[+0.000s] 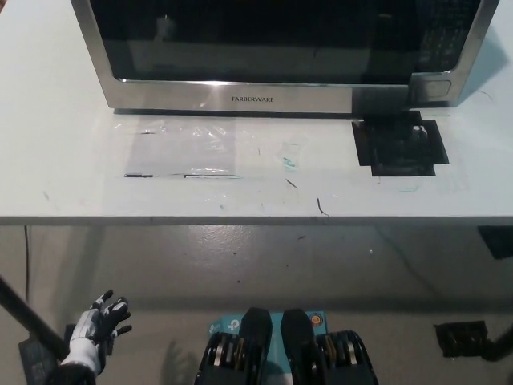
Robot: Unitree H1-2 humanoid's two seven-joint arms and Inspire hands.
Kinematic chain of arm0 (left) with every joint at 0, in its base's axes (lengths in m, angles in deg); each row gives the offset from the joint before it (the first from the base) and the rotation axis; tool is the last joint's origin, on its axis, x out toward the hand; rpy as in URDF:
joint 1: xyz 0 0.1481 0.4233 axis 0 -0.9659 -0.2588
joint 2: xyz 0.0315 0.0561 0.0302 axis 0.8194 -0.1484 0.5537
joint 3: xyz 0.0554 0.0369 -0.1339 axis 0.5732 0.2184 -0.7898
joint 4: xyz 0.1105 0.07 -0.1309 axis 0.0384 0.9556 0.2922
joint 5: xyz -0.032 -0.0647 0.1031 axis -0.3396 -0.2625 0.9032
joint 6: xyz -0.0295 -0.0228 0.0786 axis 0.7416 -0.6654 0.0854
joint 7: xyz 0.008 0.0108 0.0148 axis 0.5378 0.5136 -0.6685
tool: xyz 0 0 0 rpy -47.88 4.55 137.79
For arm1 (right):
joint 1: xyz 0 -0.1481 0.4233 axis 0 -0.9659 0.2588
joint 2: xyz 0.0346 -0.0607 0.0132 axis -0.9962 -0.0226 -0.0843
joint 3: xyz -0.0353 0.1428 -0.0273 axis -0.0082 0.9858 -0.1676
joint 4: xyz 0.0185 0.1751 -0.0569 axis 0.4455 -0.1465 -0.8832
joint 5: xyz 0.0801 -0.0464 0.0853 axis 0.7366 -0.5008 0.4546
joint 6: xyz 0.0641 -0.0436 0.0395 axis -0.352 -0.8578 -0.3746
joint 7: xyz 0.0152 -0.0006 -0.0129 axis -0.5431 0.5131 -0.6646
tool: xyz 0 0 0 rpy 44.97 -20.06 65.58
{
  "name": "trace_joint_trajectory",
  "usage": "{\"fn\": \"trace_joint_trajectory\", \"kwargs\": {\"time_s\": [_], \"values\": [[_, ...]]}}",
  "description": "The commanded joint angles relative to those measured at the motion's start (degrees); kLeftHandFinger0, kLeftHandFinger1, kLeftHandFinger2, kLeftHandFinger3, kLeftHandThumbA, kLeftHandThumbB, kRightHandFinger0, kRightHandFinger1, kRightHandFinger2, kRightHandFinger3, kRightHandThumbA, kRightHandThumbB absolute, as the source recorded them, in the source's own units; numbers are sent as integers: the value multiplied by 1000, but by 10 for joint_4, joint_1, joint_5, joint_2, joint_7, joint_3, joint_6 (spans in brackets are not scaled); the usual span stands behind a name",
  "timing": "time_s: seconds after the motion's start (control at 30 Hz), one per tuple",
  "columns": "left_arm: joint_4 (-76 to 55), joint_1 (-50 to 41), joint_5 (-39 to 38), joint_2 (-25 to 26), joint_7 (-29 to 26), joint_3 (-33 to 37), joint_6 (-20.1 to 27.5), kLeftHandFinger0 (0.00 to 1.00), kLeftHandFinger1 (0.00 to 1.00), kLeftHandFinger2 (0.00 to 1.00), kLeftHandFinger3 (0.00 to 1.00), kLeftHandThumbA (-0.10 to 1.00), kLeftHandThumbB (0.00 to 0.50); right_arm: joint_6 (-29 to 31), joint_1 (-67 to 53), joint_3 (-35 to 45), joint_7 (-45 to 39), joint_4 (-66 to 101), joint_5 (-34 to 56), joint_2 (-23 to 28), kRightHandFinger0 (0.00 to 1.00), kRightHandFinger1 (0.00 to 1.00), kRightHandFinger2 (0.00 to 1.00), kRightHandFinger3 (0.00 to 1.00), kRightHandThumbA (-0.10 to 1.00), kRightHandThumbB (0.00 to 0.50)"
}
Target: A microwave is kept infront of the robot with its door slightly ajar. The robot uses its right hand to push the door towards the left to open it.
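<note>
Only the left hand (pixel 99 322) shows, at the lower left, low beside the floor. It is white over the back, with mostly black fingers that have small white patches. A pale grey-white wrist section runs down from it, ending in a black cuff at the bottom edge. No cables, screws or markings can be made out.

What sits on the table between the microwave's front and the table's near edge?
Head view: below the microwave, clear tape patches and a black tape square; otherwise bare table.
</note>
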Motion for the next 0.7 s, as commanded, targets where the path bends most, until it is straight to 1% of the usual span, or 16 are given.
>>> {"fn": "trace_joint_trajectory", "kwargs": {"time_s": [0.0, 0.03, 0.07, 0.1, 0.13, 0.17, 0.2, 0.23, 0.3, 0.33, 0.4, 0.43, 0.5, 0.53, 0.57, 0.67], "values": [[-4, 2, -3, 12, -3, 2, 17, 870, 815, 915, 997, 407, 106, -53, 2, 34, 9, 90, 14, 36, 634, 814, 842, 940, 502, 183], [0, 2, -4, 12, -2, 2, 20, 891, 816, 915, 1000, 399, 110, -57, 6, 41, 5, 104, 22, 44, 629, 812, 863, 959, 496, 171], [5, 2, -4, 12, -1, 2, 24, 897, 816, 914, 1000, 396, 109, -59, 10, 48, 0, 118, 27, 54, 622, 810, 874, 969, 493, 173], [2, 1, -6, 12, 1, 1, 24, 878, 819, 918, 1000, 402, 113, -53, 12, 49, -5, 127, 24, 63, 596, 793, 868, 969, 503, 162], [-1, -2, -8, 12, 2, 0, 18, 875, 825, 925, 1000, 407, 116, -69, 17, 54, -4, 143, 27, 71, 594, 780, 850, 970, 515, 160], [-1, -3, -7, 12, 1, 0, 17, 885, 828, 918, 1000, 410, 112, -60, 19, 52, -6, 152, 19, 79, 547, 763, 847, 979, 519, 139], [1, -2, -8, 12, 1, 0, 17, 877, 827, 916, 992, 407, 118, -64, 22, 52, -6, 158, 20, 82, 512, 748, 848, 977, 528, 157], [3, -2, -9, 12, 0, -1, 18, 873, 826, 916, 988, 405, 118, -71, 26, 53, -6, 166, 22, 87, 501, 744, 848, 975, 531, 162], [-2, -8, 4, 15, 0, 9, 21, 899, 840, 938, 1000, 435, 100, -95, 49, 52, -9, 196, 32, 100, 510, 744, 825, 942, 525, 196], [-2, -9, 0, 14, 0, 6, 17, 905, 847, 939, 1000, 433, 107, -98, 54, 48, -11, 201, 28, 105, 523, 747, 815, 920, 505, 186], [-2, -11, -5, 12, 1, 3, 19, 918, 856, 935, 1000, 415, 114, -115, 66, 41, -10, 212, 26, 111, 529, 768, 824, 921, 524, 215], [-3, -13, -6, 12, 2, 3, 19, 947, 874, 935, 1000, 410, 112, -117, 75, 35, -11, 216, 28, 115, 544, 780, 825, 910, 525, 200], [-4, -17, -5, 13, 1, 3, 19, 964, 878, 933, 1000, 410, 111, -117, 84, 27, -13, 213, 25, 118, 549, 785, 819, 908, 518, 197], [-1, -17, -2, 13, 1, 6, 19, 989, 891, 931, 1000, 418, 108, -117, 104, 11, -10, 210, 22, 124, 565, 812, 865, 944, 477, 163], [-2, -17, -2, 12, -1, 6, 20, 981, 886, 919, 991, 411, 107, -117, 113, 5, -10, 208, 20, 125, 574, 824, 878, 962, 469, 148], [3, -16, 0, 13, 1, 8, 25, 1000, 912, 939, 1000, 421, 98, -117, 144, -22, -11, 199, 7, 131, 557, 811, 854, 958, 495, 137]]}}
